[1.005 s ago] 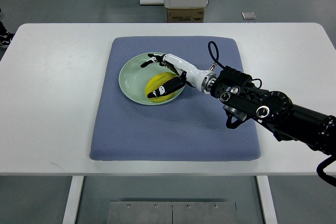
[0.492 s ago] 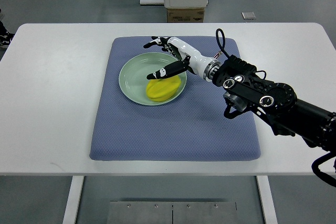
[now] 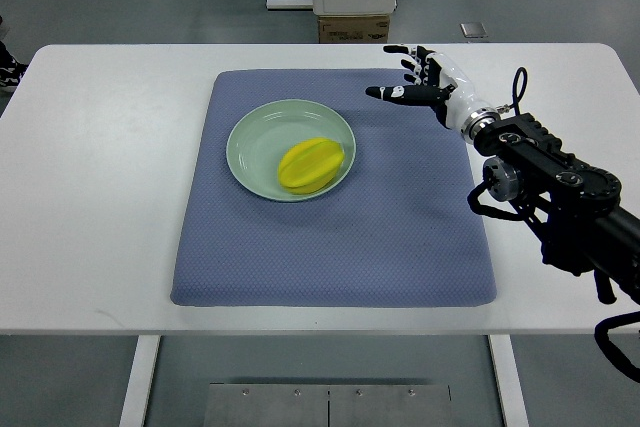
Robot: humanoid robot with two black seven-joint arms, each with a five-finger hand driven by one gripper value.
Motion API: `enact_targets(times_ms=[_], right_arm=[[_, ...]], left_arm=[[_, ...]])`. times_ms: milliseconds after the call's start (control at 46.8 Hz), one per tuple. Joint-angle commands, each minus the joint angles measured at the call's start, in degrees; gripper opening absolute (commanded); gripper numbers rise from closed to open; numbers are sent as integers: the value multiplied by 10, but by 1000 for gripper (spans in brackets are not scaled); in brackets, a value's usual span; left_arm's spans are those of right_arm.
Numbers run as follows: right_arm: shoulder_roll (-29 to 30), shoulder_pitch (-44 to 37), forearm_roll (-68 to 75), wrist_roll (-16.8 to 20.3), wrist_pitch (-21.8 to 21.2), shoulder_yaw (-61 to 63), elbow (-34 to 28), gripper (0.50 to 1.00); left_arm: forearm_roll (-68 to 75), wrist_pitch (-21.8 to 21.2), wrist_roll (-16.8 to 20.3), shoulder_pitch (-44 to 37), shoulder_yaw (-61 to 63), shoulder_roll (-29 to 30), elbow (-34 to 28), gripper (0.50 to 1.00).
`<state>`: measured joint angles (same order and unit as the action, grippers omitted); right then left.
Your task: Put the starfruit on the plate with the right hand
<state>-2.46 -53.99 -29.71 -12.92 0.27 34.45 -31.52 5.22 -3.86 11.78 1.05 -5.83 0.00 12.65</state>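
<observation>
While the starfruit (image 3: 311, 165) lies inside the pale green plate (image 3: 250, 134), toward the plate's lower right part, the right hand (image 3: 418, 87) hovers well apart from it at the upper right of the frame, above the upper right corner of the blue-grey mat (image 3: 330, 247). Its fingers (image 3: 386, 93) are spread and hold nothing; one dark-tipped finger points left toward the plate. The right arm enters from the right edge and runs up across the white bench (image 3: 100, 197). No left arm appears in the frame. Judged from its position, the placement looks done, since the fruit rests wholly within the rim. The starfruit appears small, light and fairly firm, with a smooth yellow skin that is likely slippery and with lengthwise ridges whose thin edges would bruise or break under hard pressure. Should it need to be taken up again, the soundest hold would be across its thick middle, fingers set in the grooves between ridges and thumb opposite, with gentle force. The shallow curved plate could let the fruit roll or slide if nudged, and the plate itself might shift on the soft mat.
</observation>
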Motion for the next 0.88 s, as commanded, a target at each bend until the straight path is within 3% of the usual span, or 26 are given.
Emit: enact_targets(times_ms=[0, 513, 855], right_arm=[[-1, 7, 1, 4, 1, 36, 4, 1000], [-4, 71, 1, -2, 21, 179, 3, 1000], [-2, 86, 1, -2, 21, 189, 1, 1000]], left_arm=[[0, 0, 0, 0, 0, 0, 0, 1000], [1, 0, 0, 0, 0, 0, 0, 1000], [0, 1, 0, 0, -1, 0, 0, 1000]])
